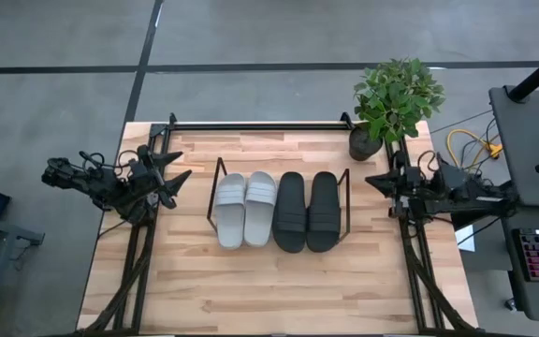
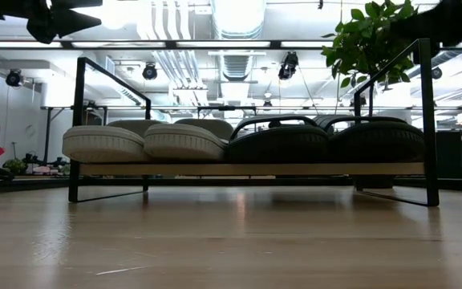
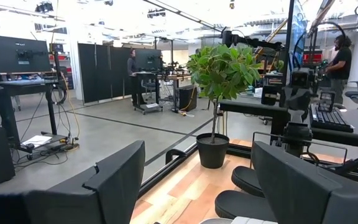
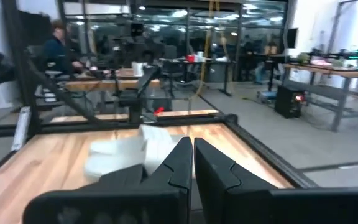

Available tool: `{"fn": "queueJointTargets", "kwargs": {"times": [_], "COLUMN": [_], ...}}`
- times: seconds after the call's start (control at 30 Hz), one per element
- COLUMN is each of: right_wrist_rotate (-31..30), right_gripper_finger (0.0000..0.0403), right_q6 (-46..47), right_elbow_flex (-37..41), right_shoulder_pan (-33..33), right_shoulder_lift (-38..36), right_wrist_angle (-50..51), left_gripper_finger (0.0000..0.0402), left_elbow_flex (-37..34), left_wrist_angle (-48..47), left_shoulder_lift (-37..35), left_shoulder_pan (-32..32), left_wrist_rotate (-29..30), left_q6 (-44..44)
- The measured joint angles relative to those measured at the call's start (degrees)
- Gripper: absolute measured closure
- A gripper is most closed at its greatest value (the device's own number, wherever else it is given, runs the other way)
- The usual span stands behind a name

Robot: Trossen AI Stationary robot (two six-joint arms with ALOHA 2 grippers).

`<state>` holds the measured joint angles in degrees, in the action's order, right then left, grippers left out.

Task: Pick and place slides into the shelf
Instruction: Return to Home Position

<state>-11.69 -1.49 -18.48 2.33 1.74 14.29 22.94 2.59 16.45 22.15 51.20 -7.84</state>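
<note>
The shelf [image 1: 217, 187], a low wood board [image 2: 247, 168] with black wire end frames, stands mid-table. Four slides lie side by side on it, soles down. The grey pair [image 1: 245, 210] is toward the table's left and the black pair [image 1: 307, 212] toward its right. All four overhang the board's near edge [image 2: 184, 141]. My left gripper [image 1: 178, 183] hovers open, left of the shelf and clear of it. My right gripper [image 1: 374, 181] hovers shut to the right of the shelf, its fingers [image 4: 193, 163] pointing level toward the black slides.
A potted plant [image 1: 396, 103] stands at the table's far right corner. A black rail frame [image 1: 251, 124] runs along the far edge and both sides. Bare wood [image 1: 269, 290] lies between the shelf and the near edge. People stand at desks in the room beyond.
</note>
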Motion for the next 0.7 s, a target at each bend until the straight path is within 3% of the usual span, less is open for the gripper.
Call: {"fn": "queueJointTargets", "kwargs": {"times": [0.5,0.63,0.7], "right_wrist_rotate": [7.57,7.34,7.42], "right_gripper_finger": [0.0394,0.0394,0.0394], "right_q6": [2.59,4.68,4.92], "right_elbow_flex": [17.31,18.01,18.01], "right_shoulder_pan": [0.04,0.02,0.06], "right_shoulder_lift": [-0.57,-0.23,-0.07], "right_wrist_angle": [-18.28,-18.23,-18.01], "left_gripper_finger": [0.0123,0.0129,0.0143], "left_elbow_flex": [0.00,0.00,0.00], "left_wrist_angle": [0.01,1.58,1.62], "left_shoulder_lift": [2.25,2.25,2.38], "left_shoulder_pan": [0.02,0.02,-0.03], "left_wrist_rotate": [-0.82,-1.84,-5.17], "left_q6": [-4.08,-4.55,-4.57]}}
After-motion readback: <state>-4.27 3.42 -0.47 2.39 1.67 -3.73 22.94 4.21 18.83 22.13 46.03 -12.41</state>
